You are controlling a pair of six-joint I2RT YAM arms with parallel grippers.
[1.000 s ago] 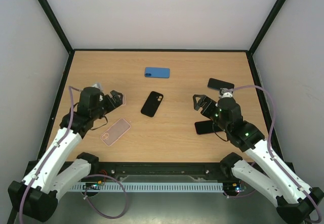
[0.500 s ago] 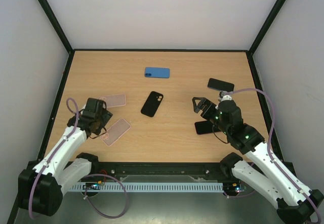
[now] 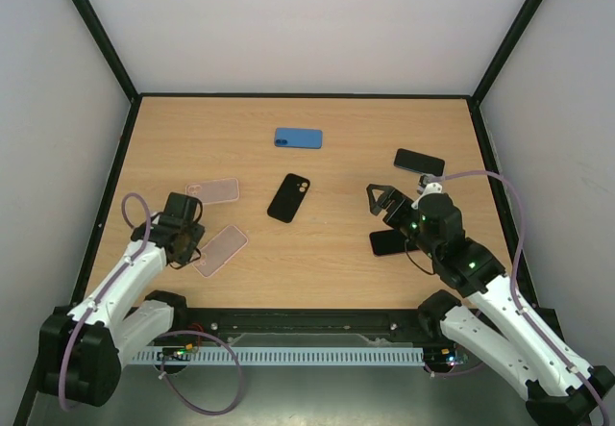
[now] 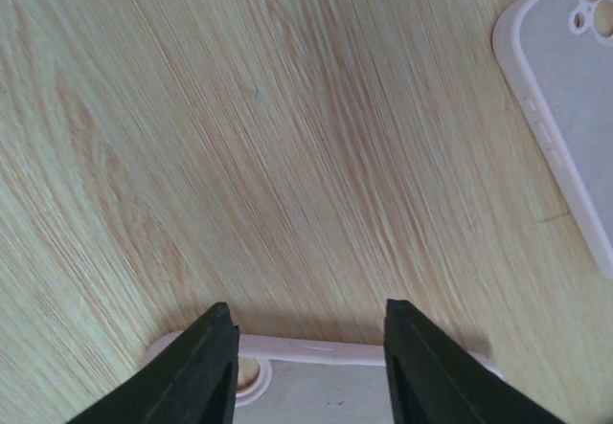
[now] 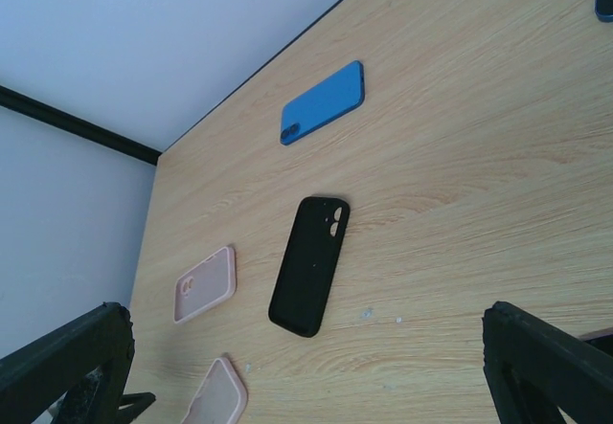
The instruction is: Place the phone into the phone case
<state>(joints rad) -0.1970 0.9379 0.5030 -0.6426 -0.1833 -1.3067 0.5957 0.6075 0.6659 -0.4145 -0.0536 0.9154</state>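
We'd pinch the bendy-looking pale pink phone case (image 4: 316, 386) by its rim; left claw (image 4: 308, 323) half-spread over it, right claw (image 3: 377, 200) gaping.

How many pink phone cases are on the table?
2. The far pink case lies toward the left side of the table. The near pink case lies closer to the front edge, one end under the left gripper. None looks hidden.
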